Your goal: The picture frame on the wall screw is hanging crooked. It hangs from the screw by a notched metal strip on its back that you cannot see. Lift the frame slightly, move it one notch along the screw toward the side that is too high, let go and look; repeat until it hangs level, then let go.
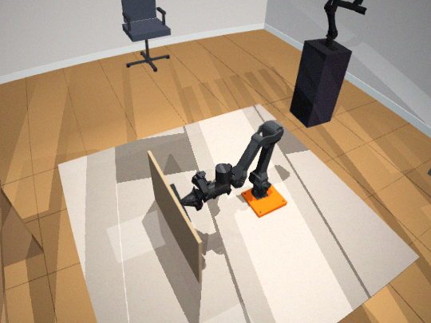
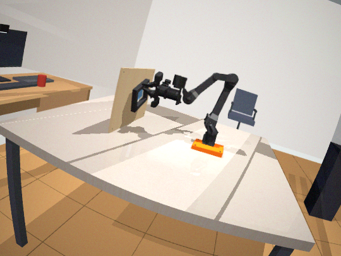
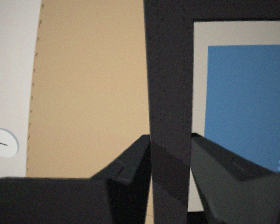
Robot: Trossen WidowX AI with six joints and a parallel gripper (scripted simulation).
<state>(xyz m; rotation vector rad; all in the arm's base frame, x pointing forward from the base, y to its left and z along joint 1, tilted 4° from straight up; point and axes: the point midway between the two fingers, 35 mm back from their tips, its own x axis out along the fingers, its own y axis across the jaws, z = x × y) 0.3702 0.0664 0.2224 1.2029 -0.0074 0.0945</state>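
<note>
The dark picture frame (image 1: 174,190) (image 2: 134,101) (image 3: 170,65) is at the face of the upright wooden board (image 1: 172,215) (image 2: 124,84) (image 3: 90,75). In the wrist view it has a pale mat and a blue picture. Its side bar runs nearly upright there, and the mat's top edge looks close to level in the picture. My gripper (image 1: 183,203) (image 2: 146,89) (image 3: 169,141) is shut on that side bar, one finger outside and one over the inner edge. The screw and the notched strip are hidden. Whether the strip touches the screw cannot be seen.
The arm stands on an orange base plate (image 1: 275,203) (image 2: 206,150) on the pale table (image 1: 295,234) (image 2: 151,179). A desk with a red cup (image 2: 41,80), an office chair (image 1: 140,6) (image 2: 244,103) and a dark pedestal (image 1: 319,82) (image 2: 325,182) stand away from the table.
</note>
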